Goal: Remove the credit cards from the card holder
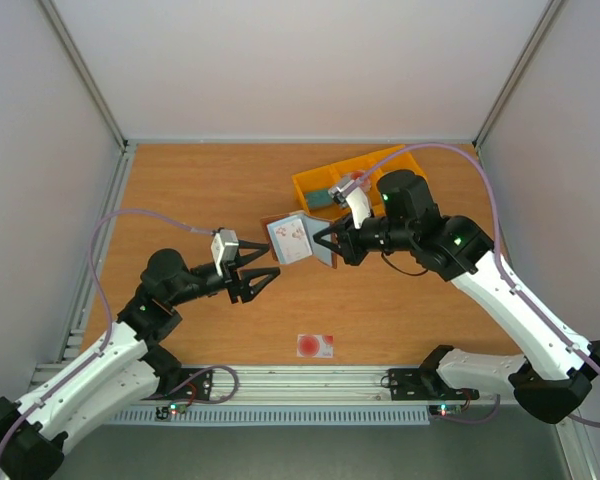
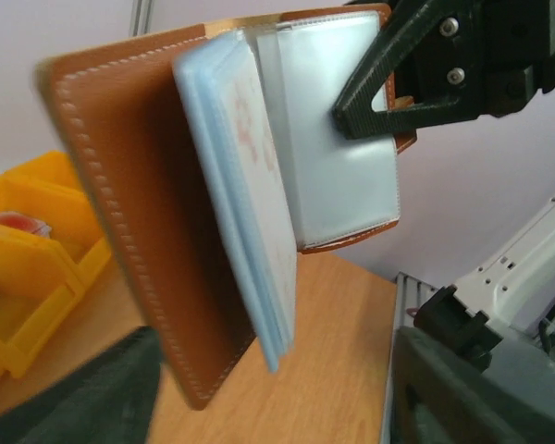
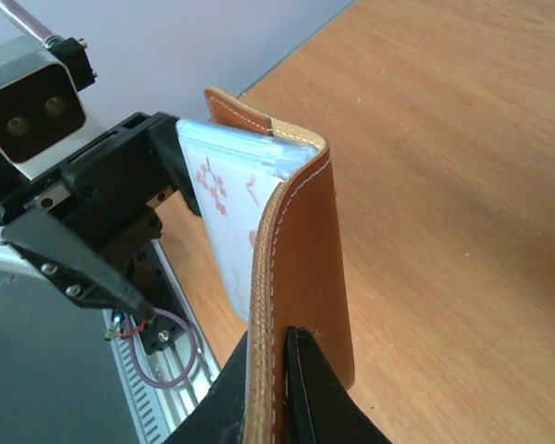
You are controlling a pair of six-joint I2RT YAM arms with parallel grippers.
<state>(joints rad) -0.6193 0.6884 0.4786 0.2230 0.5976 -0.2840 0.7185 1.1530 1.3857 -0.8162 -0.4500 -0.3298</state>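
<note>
My right gripper (image 1: 322, 243) is shut on one cover of the brown leather card holder (image 1: 326, 252) and holds it open above the table. In the right wrist view the cover (image 3: 310, 240) is pinched between my right gripper's (image 3: 272, 340) fingers. Pale clear sleeves (image 2: 259, 185) fan out from the card holder (image 2: 120, 213). One sleeve shows a whitish credit card with red marks (image 3: 224, 199). My left gripper (image 1: 260, 283) is open just left of and below the sleeves, with nothing between its fingers (image 2: 486, 388). Another credit card (image 1: 314, 346), pale with a red spot, lies flat near the front edge.
A yellow plastic bin (image 1: 320, 183) with small items stands behind the card holder, at the back right; it also shows as the yellow bin (image 2: 23, 277) in the left wrist view. A metal rail (image 1: 300, 385) runs along the table's near edge.
</note>
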